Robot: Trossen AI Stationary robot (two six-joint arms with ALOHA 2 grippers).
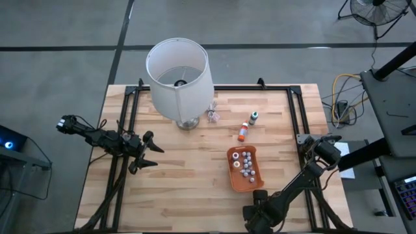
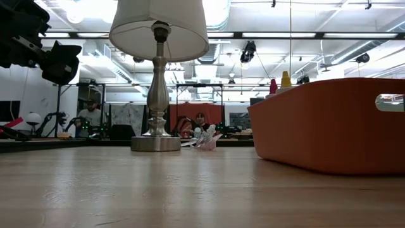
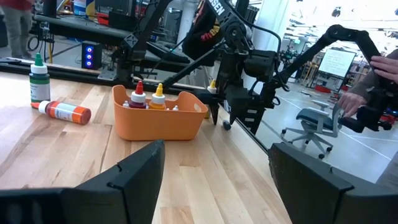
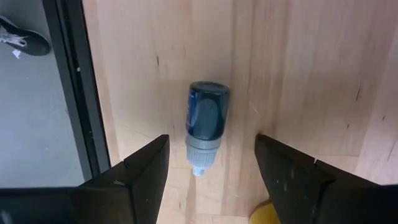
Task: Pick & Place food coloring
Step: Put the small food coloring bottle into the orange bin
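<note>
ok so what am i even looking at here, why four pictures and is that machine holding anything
It is one moment seen by four cameras: one overhead, one at table height, one on each arm's wrist. Two dark robot arms work at a wooden table. The left gripper and the right gripper are both open and empty; the right one hovers over a blue bottle lying flat. On the table are a lamp, an orange tray of small bottles, an upright green-capped bottle and an orange bottle on its side.

We are looking at a robotics lab: a wooden table (image 1: 195, 182) is standing on grey concrete, with office chairs (image 3: 309, 121), monitors and ceiling lights (image 2: 95, 9) filling the open hall.
</note>
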